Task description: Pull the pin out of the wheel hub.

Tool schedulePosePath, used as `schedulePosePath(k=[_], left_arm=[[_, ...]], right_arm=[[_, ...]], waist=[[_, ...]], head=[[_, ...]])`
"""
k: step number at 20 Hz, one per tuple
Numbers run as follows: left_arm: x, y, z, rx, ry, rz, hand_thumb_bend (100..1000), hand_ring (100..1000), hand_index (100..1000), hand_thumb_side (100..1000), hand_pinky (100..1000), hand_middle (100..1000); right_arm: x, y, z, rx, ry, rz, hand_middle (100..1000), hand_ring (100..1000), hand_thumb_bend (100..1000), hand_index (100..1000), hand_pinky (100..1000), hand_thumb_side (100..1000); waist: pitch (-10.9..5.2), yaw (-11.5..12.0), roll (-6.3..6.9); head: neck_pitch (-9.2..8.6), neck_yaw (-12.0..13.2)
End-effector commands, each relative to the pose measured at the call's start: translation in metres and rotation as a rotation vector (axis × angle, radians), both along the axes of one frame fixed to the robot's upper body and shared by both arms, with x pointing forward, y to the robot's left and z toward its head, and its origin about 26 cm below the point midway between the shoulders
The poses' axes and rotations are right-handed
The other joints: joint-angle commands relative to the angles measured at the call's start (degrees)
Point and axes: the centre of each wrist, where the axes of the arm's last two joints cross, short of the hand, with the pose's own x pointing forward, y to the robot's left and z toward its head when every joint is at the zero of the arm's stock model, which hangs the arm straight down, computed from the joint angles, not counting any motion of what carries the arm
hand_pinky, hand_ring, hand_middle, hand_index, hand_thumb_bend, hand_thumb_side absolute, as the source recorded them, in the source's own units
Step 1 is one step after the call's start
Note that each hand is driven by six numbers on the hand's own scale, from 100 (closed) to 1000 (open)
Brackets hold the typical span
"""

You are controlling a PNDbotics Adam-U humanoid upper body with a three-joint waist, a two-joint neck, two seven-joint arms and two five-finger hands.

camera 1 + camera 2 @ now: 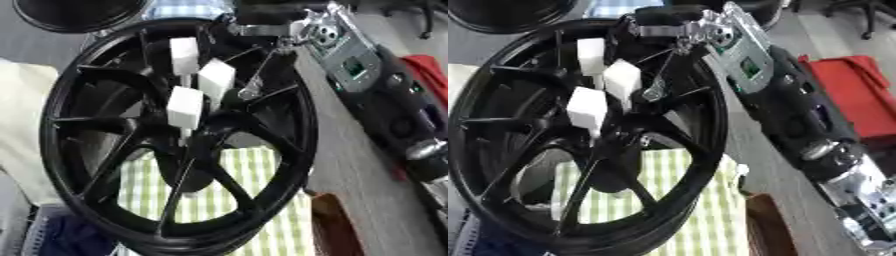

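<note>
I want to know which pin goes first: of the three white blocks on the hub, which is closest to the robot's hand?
The rightmost white block, nearest the right hand at the wheel's upper rim; the other two sit further left.

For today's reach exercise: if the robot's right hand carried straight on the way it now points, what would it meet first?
Probably the black wheel. The right hand reaches from the right over the upper rim toward the hub, where three white blocks stand; depth is unclear, so the rim or a spoke may come first.
</note>
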Motion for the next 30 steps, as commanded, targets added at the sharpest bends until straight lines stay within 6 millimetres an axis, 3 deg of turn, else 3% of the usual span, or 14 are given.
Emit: schedulePosePath(k=[1, 10, 30], left_arm=[[0.0036, 0.0003, 0.0111, 0.012, -0.032, -0.012, 299, 635, 752, 629, 720, 534], [0.0045, -0.0009, 0.0117, 0.013, -0.033, -0.015, 298, 635, 752, 630, 720, 534], [0.0047, -0.0014, 0.0088, 0.014, -0.018, -0.019, 301, 636, 753, 634, 721, 535]], right_arm=[[0.0011, -0.0083, 0.0106, -0.193, -0.065, 0.107, 664, 729, 440, 728, 783, 143], [0.0019, -0.0082, 0.0078, -0.192, -0.045, 0.096, 605, 707, 437, 697, 771, 128], [0.0014, -0.007, 0.0163, -0.199, -0.038, 0.091, 610, 699, 429, 712, 756, 161]], waist=[[-0.81, 0.16, 0.36], [-0.72, 0.33, 0.39], [-1.29, 0.48, 0.04]], head=[[-0.59, -0.21], [-0.4, -0.49], [-1.37, -1.28]])
